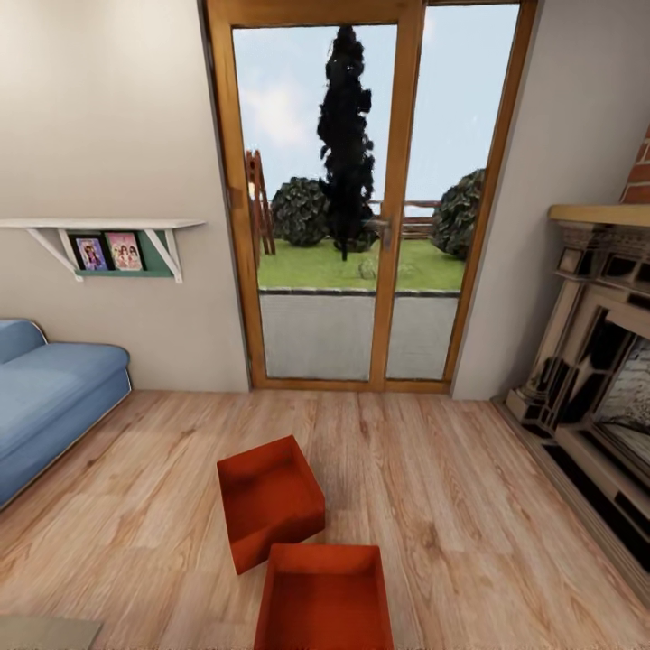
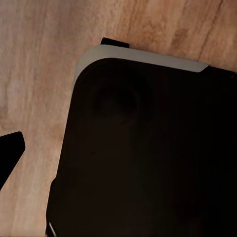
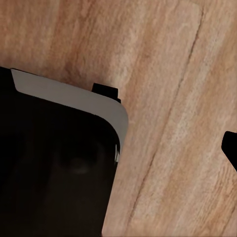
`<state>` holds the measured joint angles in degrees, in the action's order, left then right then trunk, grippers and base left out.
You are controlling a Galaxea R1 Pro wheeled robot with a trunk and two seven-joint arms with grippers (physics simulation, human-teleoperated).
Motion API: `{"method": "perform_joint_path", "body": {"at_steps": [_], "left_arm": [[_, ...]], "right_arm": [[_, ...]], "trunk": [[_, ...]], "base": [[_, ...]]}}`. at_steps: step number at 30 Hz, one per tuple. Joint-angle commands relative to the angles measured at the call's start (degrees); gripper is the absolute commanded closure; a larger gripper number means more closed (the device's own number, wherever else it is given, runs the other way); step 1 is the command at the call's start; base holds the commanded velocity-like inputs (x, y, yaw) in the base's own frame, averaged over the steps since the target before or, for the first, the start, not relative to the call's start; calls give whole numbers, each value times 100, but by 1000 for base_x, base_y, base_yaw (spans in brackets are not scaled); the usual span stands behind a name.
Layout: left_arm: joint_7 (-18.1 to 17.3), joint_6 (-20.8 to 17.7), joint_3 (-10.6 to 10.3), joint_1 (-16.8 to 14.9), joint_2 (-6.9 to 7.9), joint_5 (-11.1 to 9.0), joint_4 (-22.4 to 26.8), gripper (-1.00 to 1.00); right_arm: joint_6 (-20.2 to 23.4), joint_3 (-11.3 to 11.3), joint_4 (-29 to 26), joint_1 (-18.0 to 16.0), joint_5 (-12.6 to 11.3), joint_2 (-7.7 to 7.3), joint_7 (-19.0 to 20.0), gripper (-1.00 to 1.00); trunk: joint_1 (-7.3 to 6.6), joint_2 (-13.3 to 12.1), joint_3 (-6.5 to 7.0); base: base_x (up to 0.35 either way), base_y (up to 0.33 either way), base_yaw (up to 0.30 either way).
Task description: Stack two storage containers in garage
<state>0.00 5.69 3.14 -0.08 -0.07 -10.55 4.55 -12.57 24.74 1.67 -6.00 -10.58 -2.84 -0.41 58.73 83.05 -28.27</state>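
Observation:
Two red-orange open-top storage containers sit on the light wood plank floor of the living room in the head view. One container point(image 1: 269, 498) lies turned at an angle in the middle of the floor. The other container point(image 1: 323, 600) lies just in front of it, close to the lower edge of the picture, and the two nearly touch at a corner. Both look empty. In the left wrist view a dark fingertip point(image 2: 10, 154) pokes in over the wood floor. A dark fingertip point(image 3: 231, 147) also shows in the right wrist view. Neither holds anything that I can see.
A blue sofa point(image 1: 50, 397) stands at the left and a stone fireplace point(image 1: 596, 388) at the right. Wood-framed glass doors point(image 1: 361, 199) face me, with a wall shelf point(image 1: 104, 236) to their left. Both wrist views look down on the robot's black base point(image 2: 148, 158) point(image 3: 54, 173).

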Motion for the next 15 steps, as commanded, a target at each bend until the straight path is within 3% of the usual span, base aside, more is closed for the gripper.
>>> {"method": "perform_joint_path", "body": {"at_steps": [1,15], "left_arm": [[0,11,28,-1,-1,-9,2,-100],[37,21,25,-1,8,-10,22,-100]], "right_arm": [[-34,49,18,-6,-51,3,-3,-100],[-53,40,18,-6,-41,3,-10,-100]], "trunk": [[0,3,-15],[0,3,-143]], "base": [[0,0,0],[0,0,0]]}}
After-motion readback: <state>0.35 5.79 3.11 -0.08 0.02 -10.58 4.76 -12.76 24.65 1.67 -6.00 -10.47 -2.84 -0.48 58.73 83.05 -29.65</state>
